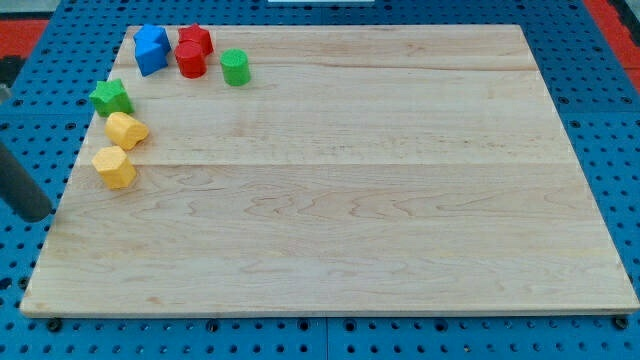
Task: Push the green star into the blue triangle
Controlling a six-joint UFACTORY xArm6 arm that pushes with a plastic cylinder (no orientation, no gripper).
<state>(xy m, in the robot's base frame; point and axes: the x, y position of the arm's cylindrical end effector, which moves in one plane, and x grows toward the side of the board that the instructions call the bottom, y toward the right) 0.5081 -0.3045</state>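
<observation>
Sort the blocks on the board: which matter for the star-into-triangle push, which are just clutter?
Job:
green star
blue triangle
my tip, off the board's left edge, below-left of the blocks

Clutter:
two red blocks
green cylinder
two yellow blocks

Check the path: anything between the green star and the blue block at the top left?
Nothing: in the camera view only bare board separates the green star from the blue block. My tip sits well below-left of both.
</observation>
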